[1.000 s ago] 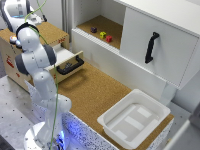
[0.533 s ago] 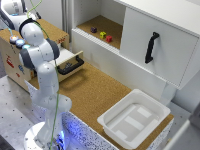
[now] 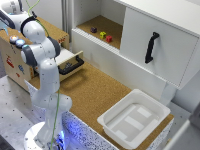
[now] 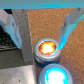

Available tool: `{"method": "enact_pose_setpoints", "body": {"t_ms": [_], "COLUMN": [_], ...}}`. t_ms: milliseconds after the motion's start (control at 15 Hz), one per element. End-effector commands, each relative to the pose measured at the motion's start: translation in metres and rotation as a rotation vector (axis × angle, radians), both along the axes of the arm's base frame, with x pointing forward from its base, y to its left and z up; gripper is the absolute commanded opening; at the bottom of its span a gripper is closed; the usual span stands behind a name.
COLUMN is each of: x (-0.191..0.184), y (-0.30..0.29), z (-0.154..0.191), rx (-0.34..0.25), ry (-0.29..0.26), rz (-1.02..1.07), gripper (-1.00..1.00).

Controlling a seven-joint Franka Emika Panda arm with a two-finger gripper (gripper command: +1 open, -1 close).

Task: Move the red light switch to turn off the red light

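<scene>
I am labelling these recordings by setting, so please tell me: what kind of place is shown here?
Probably a robotics lab test bench, not a home. A white robot arm stands beside a cork-topped table holding a white cabinet with a black handle, an empty white plastic bin, and glowing dome lights, one red.

White tray [image 3: 150, 101] on the cork tabletop [image 3: 95, 92]; cabinet's black handle [image 3: 150, 47]; open drawer [image 3: 70, 61].
</scene>
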State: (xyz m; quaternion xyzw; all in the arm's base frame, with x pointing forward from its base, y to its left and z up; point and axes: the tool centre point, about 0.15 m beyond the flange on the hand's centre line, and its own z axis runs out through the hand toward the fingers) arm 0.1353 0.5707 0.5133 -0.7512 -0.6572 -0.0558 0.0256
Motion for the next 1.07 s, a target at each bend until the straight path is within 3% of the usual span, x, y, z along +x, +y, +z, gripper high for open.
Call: {"method": "enact_pose_setpoints", "body": {"t_ms": [0, 733, 1000], "x": [0.009, 0.023, 0.037], "y": [0.039, 0.063, 0.069], "z": [0.008, -0.021, -0.034], "rx": [-0.149, -0.128, -0.130], "ry": [0.027, 0.060, 0.036], "rz": [-0.011, -0.049, -0.103], "gripper": [-1.00, -1.00, -1.00]}}
